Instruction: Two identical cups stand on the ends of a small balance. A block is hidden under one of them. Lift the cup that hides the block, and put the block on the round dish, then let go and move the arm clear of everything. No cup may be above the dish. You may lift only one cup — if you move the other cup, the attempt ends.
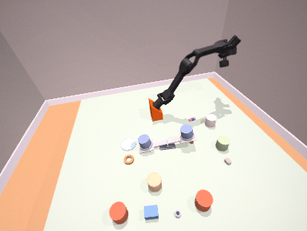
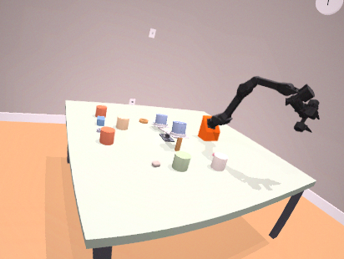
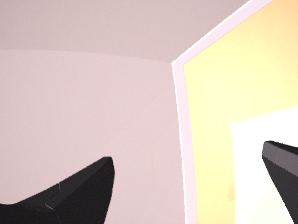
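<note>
On a pale green table [image 1: 93,179], seen from above and read left to right: a red-orange cylinder [image 1: 118,212] and a blue square block [image 1: 150,211] sit near the front edge, with an orange ring [image 1: 129,159] and a tan cylinder [image 1: 154,181] farther in. The white round dish [image 1: 127,143] lies just beside the left end of the small balance [image 1: 168,143], which carries two identical blue cups, the left cup [image 1: 144,141] and the right cup [image 1: 186,131], both upright on their pads. The block cannot be seen under either cup. Behind the balance stands the arm's orange base [image 1: 155,110]. Farther right are a second red-orange cylinder [image 1: 203,200], a white cylinder [image 1: 211,120] and a green cylinder [image 1: 223,143]. The black arm reaches high to the right, its gripper [image 1: 223,62] spread wide with nothing in it, well clear of the table's objects.
</note>
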`<state>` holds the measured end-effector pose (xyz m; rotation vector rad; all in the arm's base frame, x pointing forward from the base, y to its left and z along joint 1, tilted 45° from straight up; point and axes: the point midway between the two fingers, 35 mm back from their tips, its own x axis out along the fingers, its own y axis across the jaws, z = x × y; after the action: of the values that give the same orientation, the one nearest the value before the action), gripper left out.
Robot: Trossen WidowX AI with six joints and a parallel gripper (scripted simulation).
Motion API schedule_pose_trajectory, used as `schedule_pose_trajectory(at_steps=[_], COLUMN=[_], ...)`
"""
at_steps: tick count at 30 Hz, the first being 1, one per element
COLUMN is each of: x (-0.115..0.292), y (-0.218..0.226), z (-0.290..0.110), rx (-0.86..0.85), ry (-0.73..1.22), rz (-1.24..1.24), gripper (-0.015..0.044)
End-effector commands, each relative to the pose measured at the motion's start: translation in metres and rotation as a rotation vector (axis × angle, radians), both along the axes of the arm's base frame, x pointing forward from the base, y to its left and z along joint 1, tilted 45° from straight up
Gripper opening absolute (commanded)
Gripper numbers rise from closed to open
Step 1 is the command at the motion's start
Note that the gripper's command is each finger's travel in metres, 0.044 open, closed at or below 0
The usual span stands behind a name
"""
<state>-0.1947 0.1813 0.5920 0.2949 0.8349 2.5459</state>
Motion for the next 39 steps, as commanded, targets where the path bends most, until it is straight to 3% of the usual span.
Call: schedule_pose_trajectory(at_steps=[1,11,23,31,39], x=[0.001,0.059,0.18,0.277,0.367], y=[0.001,0.072,0.131,0.129,0.088], z=[-0.001,-0.048,-0.126,-0.186,-0.248], rx=[0.0,-0.015,-0.154,-0.304,-0.477], ry=[-0.003,-0.152,-0.329,-0.4,-0.414], rz=[-0.005,-0.291,-0.634,-0.841,-1.026], gripper=[0.0426,0.044,0.044,0.044,0.044])
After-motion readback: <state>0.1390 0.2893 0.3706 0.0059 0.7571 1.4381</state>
